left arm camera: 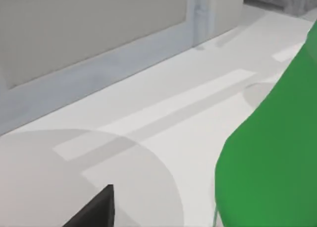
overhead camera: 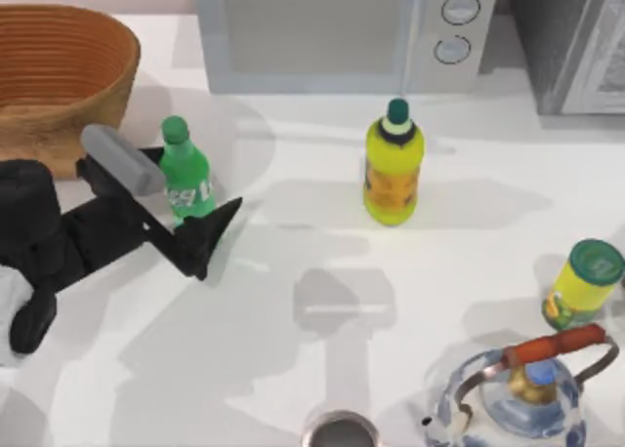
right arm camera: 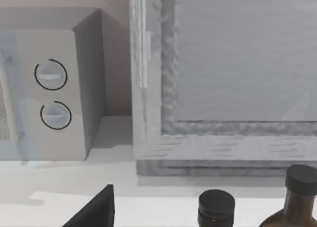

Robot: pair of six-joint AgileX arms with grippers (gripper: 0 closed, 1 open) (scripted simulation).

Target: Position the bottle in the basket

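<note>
Left gripper (overhead camera: 186, 198) spread wide around the bottle (overhead camera: 186, 182), nothing clamped.
The bottle stands upright on the table (overhead camera: 293, 271), just off the basket (overhead camera: 59, 76) at the basket's four o'clock; one finger (overhead camera: 210, 234) sits at the bottle's five o'clock, the other at its nine o'clock, both apart from it. The yellow bottle (overhead camera: 394, 169) stands well off at three o'clock. In the left wrist view the bottle (left arm camera: 270, 152) looms close. For the right gripper, I cannot tell.

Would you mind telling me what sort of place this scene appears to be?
Probably a rendered kitchen worktop: a microwave stands at the back of the white table, with a kettle near the front.
</note>
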